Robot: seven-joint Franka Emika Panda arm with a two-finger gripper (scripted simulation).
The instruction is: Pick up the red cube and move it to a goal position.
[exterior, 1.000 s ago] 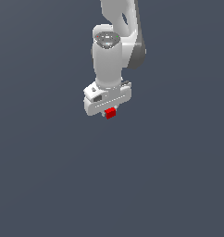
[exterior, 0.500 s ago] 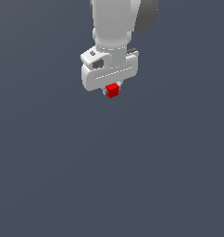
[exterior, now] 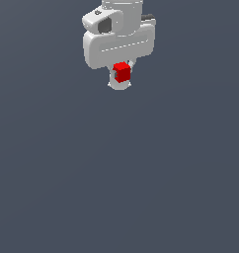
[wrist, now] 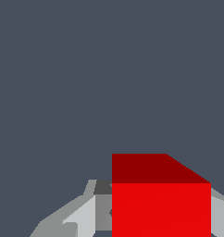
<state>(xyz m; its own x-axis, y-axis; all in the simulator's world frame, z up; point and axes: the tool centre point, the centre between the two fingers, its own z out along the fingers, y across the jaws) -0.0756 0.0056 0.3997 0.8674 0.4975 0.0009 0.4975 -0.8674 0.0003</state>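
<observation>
1. In the exterior view, we see the white arm (exterior: 119,34) near the top of the picture, about in the middle between the exterior view's left and right. It comes down from the top edge.
2. Right under the wide white part of the arm we see the gripper (exterior: 121,79). Its fingers (exterior: 113,75) point down.
3. The red cube (exterior: 122,72) sits between those fingers. The gripper is pinching the red cube from both sides.
4. All around and below them we see only a plain dark gray-blue floor (exterior: 141,188). The cube looks held up above it, not touching it.
5. In the wrist view, we see the red cube (wrist: 161,203) big and close, with a gray finger (wrist: 88,215) on one side and another finger (wrist: 220,215) on the other side, both touching it.
</observation>
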